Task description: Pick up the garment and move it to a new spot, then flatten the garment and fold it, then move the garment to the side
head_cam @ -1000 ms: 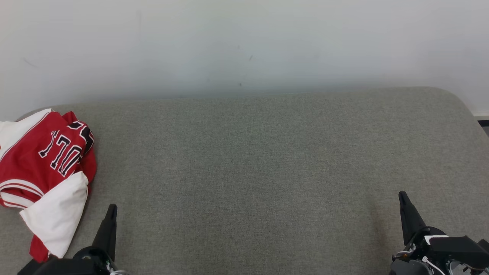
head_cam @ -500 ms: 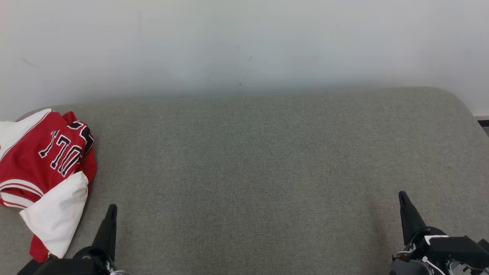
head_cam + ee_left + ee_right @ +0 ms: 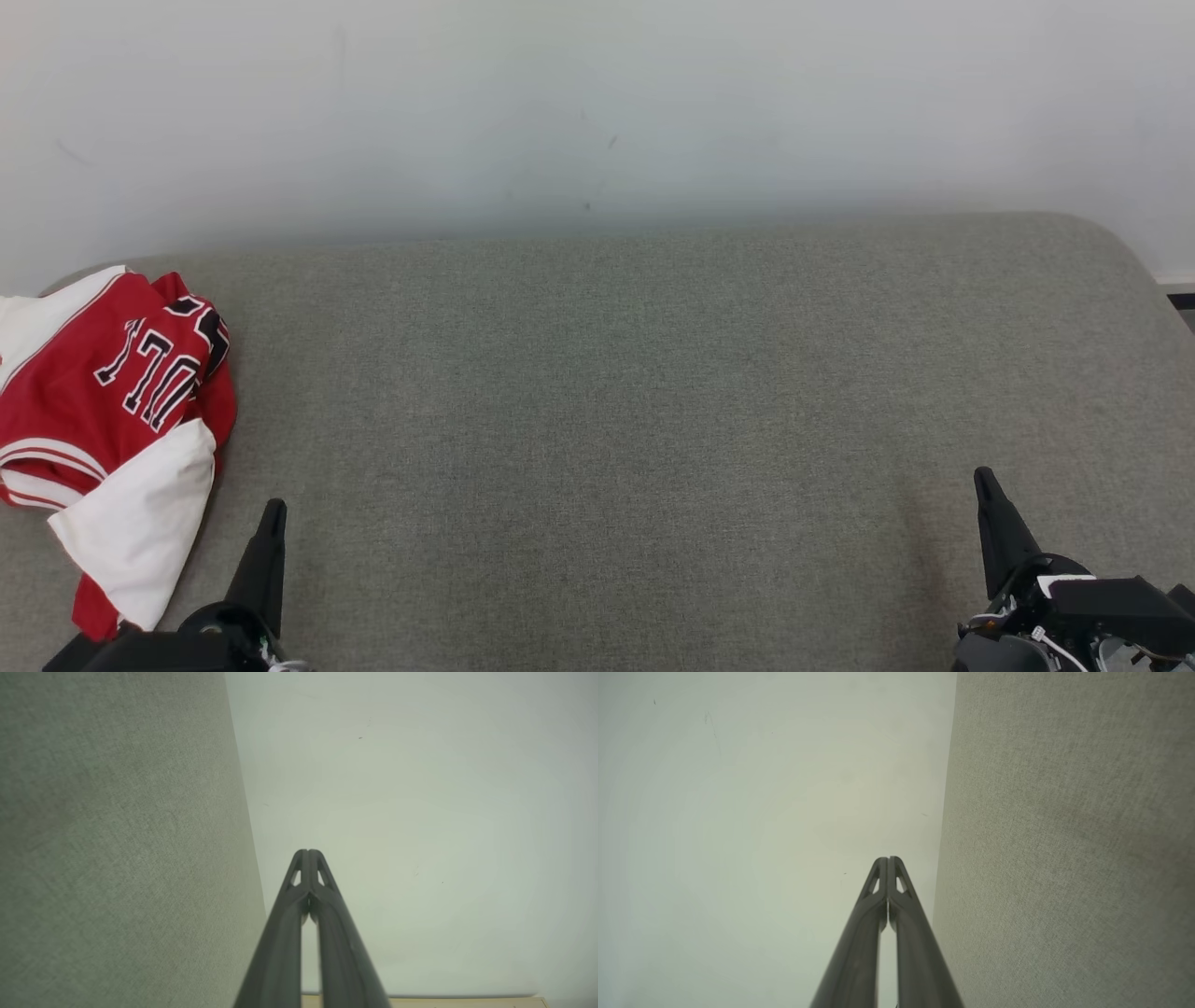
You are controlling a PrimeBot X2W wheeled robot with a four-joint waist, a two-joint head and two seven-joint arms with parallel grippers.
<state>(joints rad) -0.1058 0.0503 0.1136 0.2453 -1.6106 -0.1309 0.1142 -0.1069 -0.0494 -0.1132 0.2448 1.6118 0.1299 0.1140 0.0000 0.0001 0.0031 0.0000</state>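
Note:
A crumpled red and white garment [image 3: 112, 411] with black lettering lies at the far left of the grey fabric surface [image 3: 635, 401], partly cut off by the frame edge. My left gripper [image 3: 273, 511] rests at the lower left, just right of the garment and apart from it, shut with nothing held. At the lower right stands my right gripper [image 3: 982, 478], also shut and empty. In the left wrist view the left gripper [image 3: 308, 852] has its tips pressed together; in the right wrist view the right gripper [image 3: 887, 859] looks the same.
A pale wall [image 3: 597, 112] rises behind the surface's far edge. The surface rounds off at its far right corner [image 3: 1111, 233], where a dark strip of floor [image 3: 1182, 301] shows. Open grey fabric stretches between the two grippers.

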